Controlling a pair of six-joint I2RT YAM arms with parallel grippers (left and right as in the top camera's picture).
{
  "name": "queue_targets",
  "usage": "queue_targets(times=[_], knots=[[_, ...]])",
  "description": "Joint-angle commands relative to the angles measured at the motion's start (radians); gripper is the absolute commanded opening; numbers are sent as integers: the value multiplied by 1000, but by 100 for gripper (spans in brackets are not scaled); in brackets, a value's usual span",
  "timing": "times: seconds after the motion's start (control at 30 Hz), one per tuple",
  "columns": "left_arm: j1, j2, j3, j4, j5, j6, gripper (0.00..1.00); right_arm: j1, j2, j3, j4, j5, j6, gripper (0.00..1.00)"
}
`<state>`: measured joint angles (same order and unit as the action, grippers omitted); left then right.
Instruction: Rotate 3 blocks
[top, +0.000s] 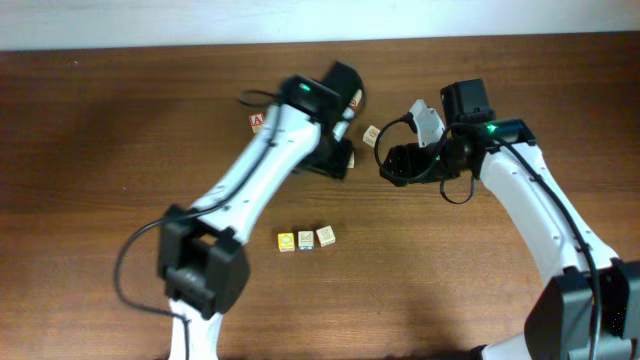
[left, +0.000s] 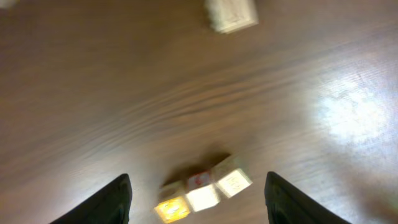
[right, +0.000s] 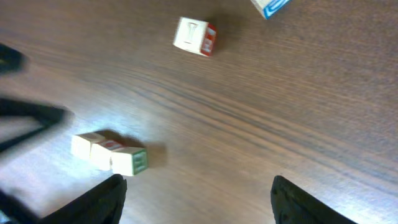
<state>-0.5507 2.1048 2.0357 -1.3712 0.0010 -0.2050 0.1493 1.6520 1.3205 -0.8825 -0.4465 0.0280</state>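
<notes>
Left hand (left: 198, 179) hangs spread wide, empty; right hand (right: 199, 180) likewise gapes, holding nothing. Nearer the front than the hands, the three blocks (top: 306, 240) sit touching in a row a little in front of the middle of the desk (top: 100, 130), mid-width. None is gripped; whether any is already rotated cannot be told.

My two arms, white over black.
White shells on left arm (top: 250, 170) and right arm (top: 540, 200), black joints, a green light (top: 303, 88) at each wrist, looping black cable (top: 119, 270), dark blunt fingers (left: 115, 200).
</notes>
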Motion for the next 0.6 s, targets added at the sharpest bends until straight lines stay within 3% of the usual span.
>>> queue_targets(times=[0.0,0.03,0.1,0.13,0.23,0.33,0.4,0.57], knots=[[101,-146,34,-113,-157,-126,61,89,-29,12,2,-39,109,70],[126,-170,34,-142,-159,-140,52,122,-29,6,5,-27,113,67],[168,-202,33,-195,-157,-170,5,199,-28,3,7,54,163,65],[178,-203,32,-219,-159,-177,0,231,-28,3,7,105,199,65],[185,-204,-17,-239,-180,-177,0,310,-24,2,16,173,251,65],[179,-206,-125,-197,-296,-207,0,367,2,2,69,170,270,62],[181,-228,-251,-110,-288,-241,0,387,23,2,73,171,270,53],[184,-401,-535,106,-272,-269,0,388,77,2,56,171,274,53]])
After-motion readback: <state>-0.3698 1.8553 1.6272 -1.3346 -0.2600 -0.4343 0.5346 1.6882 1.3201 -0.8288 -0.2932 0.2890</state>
